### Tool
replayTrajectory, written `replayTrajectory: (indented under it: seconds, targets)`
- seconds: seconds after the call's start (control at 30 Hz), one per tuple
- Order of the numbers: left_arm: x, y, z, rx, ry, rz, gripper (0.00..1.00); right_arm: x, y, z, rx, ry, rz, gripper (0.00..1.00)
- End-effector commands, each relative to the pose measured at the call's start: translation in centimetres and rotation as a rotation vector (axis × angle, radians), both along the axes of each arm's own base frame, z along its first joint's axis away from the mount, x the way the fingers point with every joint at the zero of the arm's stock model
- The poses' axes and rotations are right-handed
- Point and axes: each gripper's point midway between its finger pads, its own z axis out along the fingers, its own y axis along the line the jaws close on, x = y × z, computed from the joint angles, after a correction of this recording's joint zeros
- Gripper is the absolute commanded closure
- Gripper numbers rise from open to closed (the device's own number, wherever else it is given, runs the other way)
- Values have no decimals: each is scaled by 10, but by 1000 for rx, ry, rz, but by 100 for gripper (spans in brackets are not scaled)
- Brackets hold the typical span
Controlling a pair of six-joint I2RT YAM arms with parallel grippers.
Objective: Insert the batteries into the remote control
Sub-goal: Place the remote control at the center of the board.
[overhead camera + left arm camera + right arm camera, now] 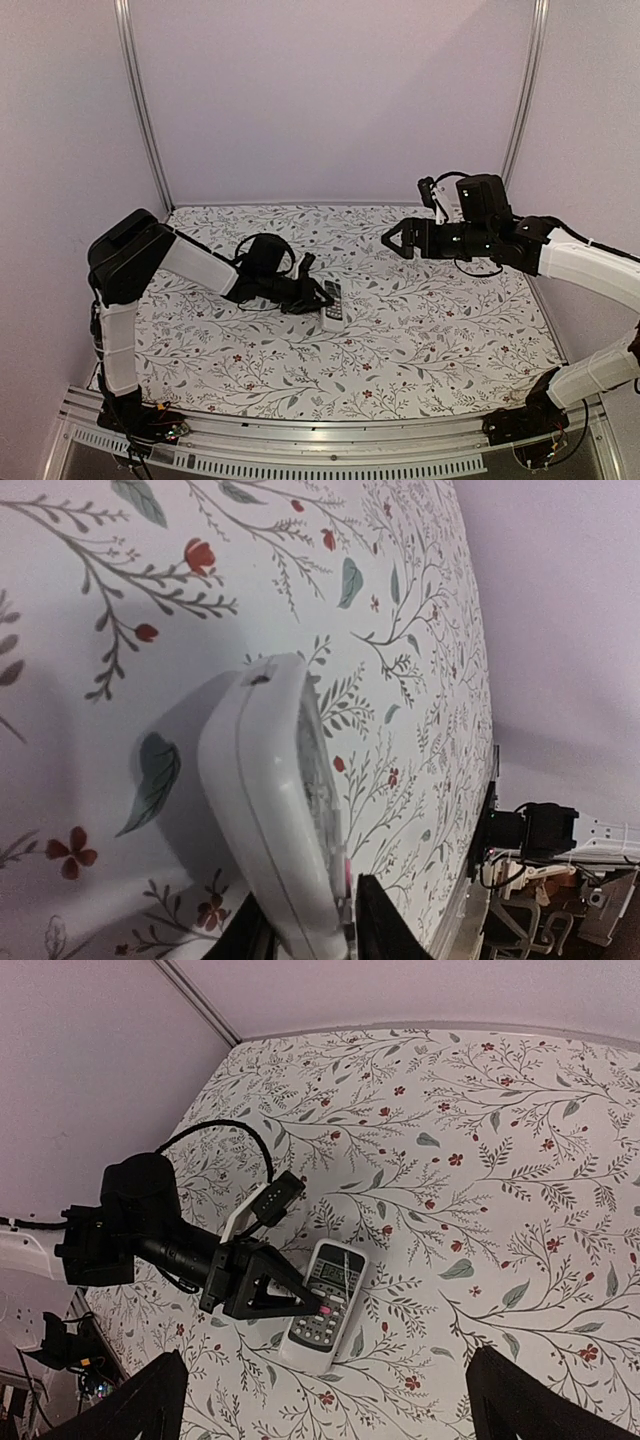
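Note:
The remote control (pixel 333 302) lies face up on the flowered cloth, its display and dark buttons (pixel 322 1328) showing in the right wrist view. My left gripper (pixel 316 297) reaches in from the left and is opening around the remote's edge. One black finger lies over the buttoned face, by a pink button. The other finger (pixel 248 928) is against the white back (pixel 262 800). That end looks slightly raised, with a shadow beneath. My right gripper (pixel 393 241) hangs open high above the cloth at the right, nothing between its fingers (pixel 150 1400). No batteries are in view.
The flowered cloth (pixel 430 330) covers the table up to the metal rail at the near edge (pixel 330 435). White walls with metal posts close in the back and both sides. The left arm's black cable loops just behind its wrist (pixel 262 245).

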Motion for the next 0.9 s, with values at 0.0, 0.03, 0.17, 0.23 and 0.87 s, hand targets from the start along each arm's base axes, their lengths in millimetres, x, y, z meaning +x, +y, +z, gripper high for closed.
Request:
replayTrajectory:
  seconds: [0.0, 0.03, 0.17, 0.23, 0.87]
  targets:
    - [4, 17, -30, 105, 58, 24, 70, 1, -2, -10, -9, 26, -10, 1]
    - [4, 18, -33, 115, 65, 26, 67, 0, -3, -10, -10, 26, -11, 1]
    - [4, 23, -39, 157, 73, 28, 60, 0, -4, -11, -11, 26, -13, 1]
    - [5, 25, -39, 171, 68, 26, 55, 0, -4, -12, -14, 30, -15, 1]
    - [37, 100, 106, 483, -353, 105, 0, -5, -38, -16, -45, 22, -46, 1]
